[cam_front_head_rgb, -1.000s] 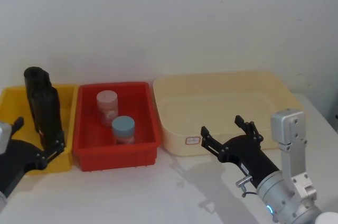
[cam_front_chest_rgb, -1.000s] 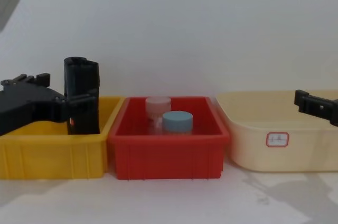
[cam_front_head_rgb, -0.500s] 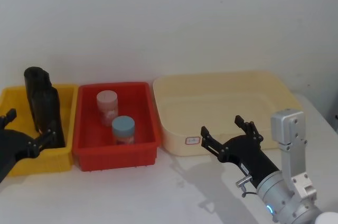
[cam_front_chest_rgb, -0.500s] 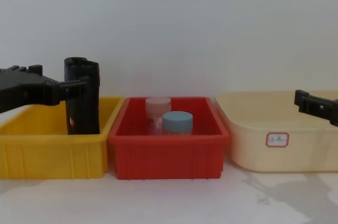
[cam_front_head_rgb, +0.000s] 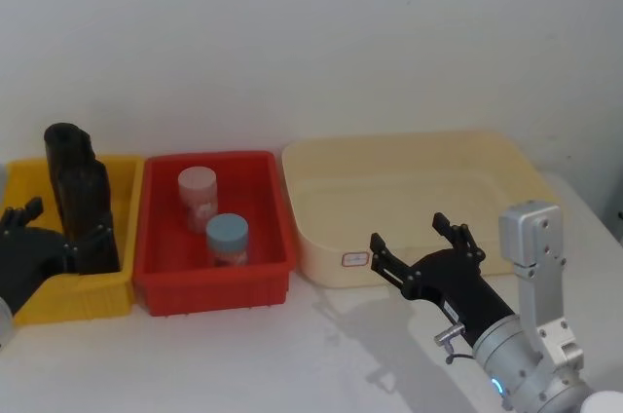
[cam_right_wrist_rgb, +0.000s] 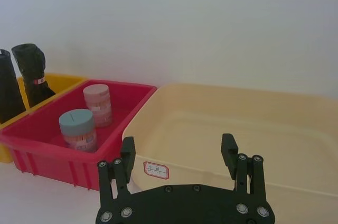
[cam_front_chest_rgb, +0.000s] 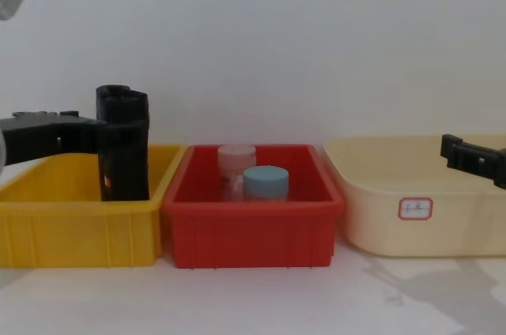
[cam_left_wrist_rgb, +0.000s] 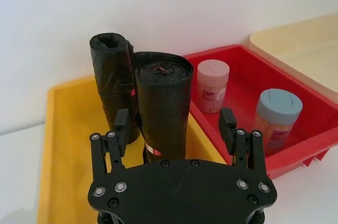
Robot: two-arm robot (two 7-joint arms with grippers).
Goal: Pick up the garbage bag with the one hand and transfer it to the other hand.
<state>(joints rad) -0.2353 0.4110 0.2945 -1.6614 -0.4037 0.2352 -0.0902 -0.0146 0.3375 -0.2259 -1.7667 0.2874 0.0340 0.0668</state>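
Observation:
Two black rolls stand upright in the yellow bin (cam_front_head_rgb: 68, 298). The nearer one, the garbage bag (cam_left_wrist_rgb: 163, 100), has a small red-and-white label low on its side. My left gripper (cam_left_wrist_rgb: 175, 124) is open, with one finger on each side of the bag and a gap at both. In the head view the left gripper (cam_front_head_rgb: 68, 222) is at the far left, against the bag (cam_front_head_rgb: 90, 201). The farther roll (cam_left_wrist_rgb: 112, 73) carries a small red mark. My right gripper (cam_front_head_rgb: 407, 231) hovers open and empty in front of the cream tray (cam_front_head_rgb: 419, 155).
A red bin (cam_front_head_rgb: 214, 286) between the yellow bin and the cream tray holds a pink-lidded jar (cam_front_head_rgb: 197, 181) and a blue-lidded jar (cam_front_head_rgb: 227, 231). A white wall rises right behind the bins. Bare table lies in front of them.
My left gripper shifted a little at the same height and now straddles the bag. The rolls and the right arm have not moved.

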